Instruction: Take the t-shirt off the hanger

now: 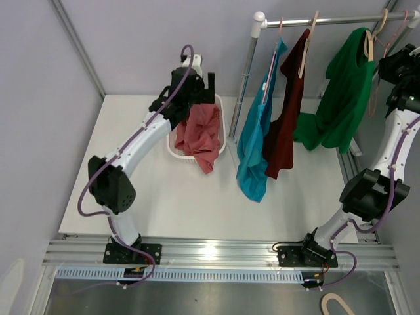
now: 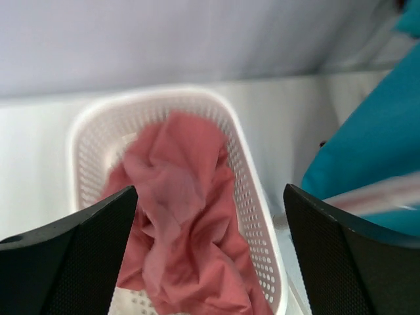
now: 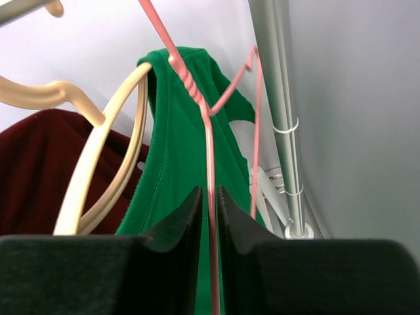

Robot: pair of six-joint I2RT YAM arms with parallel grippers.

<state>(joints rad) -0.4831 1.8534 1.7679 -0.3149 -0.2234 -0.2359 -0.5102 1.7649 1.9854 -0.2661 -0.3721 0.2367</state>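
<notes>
A pinkish-red t-shirt (image 1: pixel 202 134) (image 2: pixel 184 197) lies crumpled in the white basket (image 1: pixel 223 141) (image 2: pixel 256 197), one end draped over its near rim. My left gripper (image 1: pixel 197 88) (image 2: pixel 210 190) hovers just above it, wide open, holding nothing. At the rack's right end, my right gripper (image 1: pixel 397 65) (image 3: pixel 210 193) has its jaws a slit apart around the wire of a bare pink hanger (image 3: pixel 209 144) (image 1: pixel 394 33). A narrow gap shows beside the wire.
On the rail (image 1: pixel 328 20) hang a green t-shirt (image 1: pixel 341 98) (image 3: pixel 174 157) on a wooden hanger (image 3: pixel 105 157), a maroon shirt (image 1: pixel 285 125) and a teal shirt (image 1: pixel 252 144) (image 2: pixel 374 131). The rack's post (image 3: pixel 279 98) stands right of the pink hanger.
</notes>
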